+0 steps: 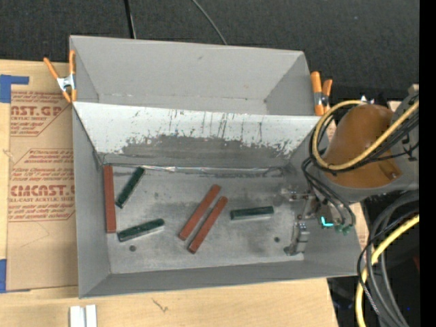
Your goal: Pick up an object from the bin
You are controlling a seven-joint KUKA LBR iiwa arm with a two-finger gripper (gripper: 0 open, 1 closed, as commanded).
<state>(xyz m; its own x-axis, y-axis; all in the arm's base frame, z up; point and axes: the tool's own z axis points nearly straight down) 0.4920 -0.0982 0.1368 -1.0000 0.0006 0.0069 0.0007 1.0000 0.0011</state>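
- The gripper [297, 240] hangs low inside the grey metal bin [204, 125], over bare floor in the corner on the arm's side. Whether it is open or closed cannot be told from this angle.
- Behind and to the right of the gripper, beyond the bin's wall, sits the orange wrist cover [357, 152], with yellow cables [325, 125] looped round it.
- The thing nearest the gripper is a short dark green bar [251, 213]. It lies flat on the floor just to the gripper's left and slightly farther up the view, close to level, and is apart from the gripper.
- Farther left of the gripper lies a pair of red-brown bars [204, 218], side by side with a narrow gap between them. They slant from lower left to upper right.
- Past that pair, well apart from the gripper, a second dark green bar [141, 229] lies nearly level on the floor.
- Up and left of that one, a third dark green bar [129, 186] lies tilted steeply.
- Farthest from the gripper, a long red-brown bar [109, 199] lies against the foot of the opposite wall and runs along it.
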